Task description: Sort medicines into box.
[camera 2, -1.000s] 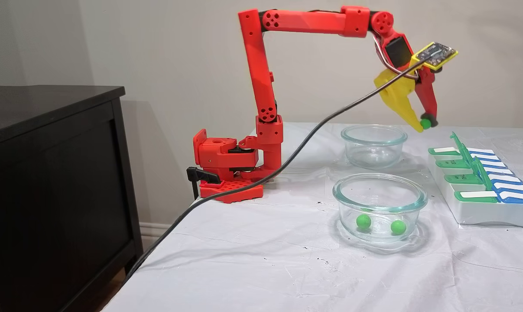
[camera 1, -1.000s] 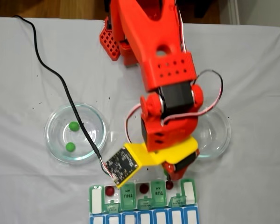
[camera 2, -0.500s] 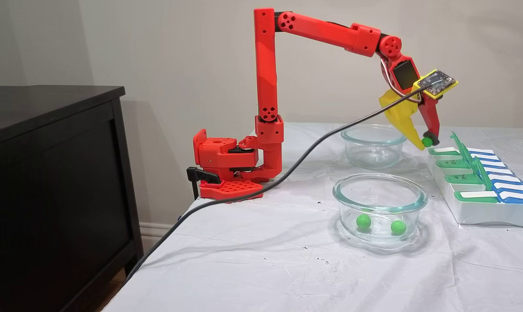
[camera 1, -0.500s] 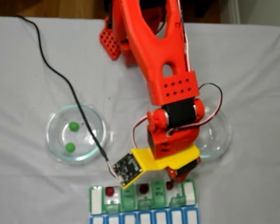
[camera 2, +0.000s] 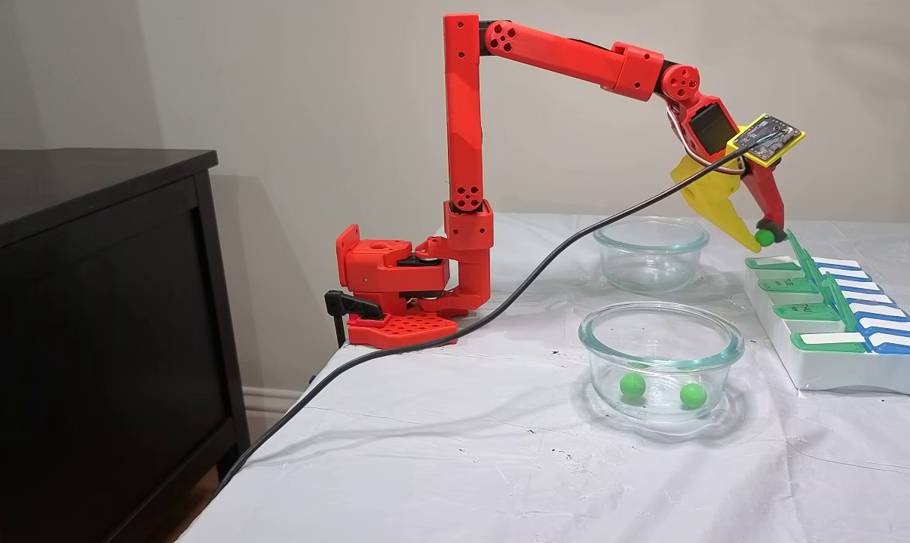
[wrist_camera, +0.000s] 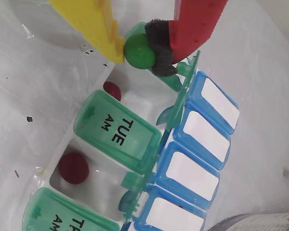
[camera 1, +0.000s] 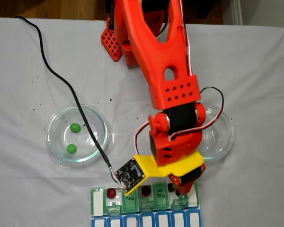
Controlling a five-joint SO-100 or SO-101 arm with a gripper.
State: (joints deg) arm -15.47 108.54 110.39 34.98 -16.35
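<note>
Side fixed view, left to right: glass dish (camera 2: pixel 661 354) holding two green pills (camera 2: pixel 632 385); gripper (camera 2: pixel 763 238) pinching a third green pill (wrist_camera: pixel 139 50) between yellow and red fingers, just above the pill box (camera 2: pixel 839 369). Red pills (wrist_camera: pixel 73 168) sit in open compartments.

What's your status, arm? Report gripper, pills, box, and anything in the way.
Gripper shut on green pill, above the box. Three red pills in open compartments. Two green pills left in glass dish. Nothing blocking.
</note>
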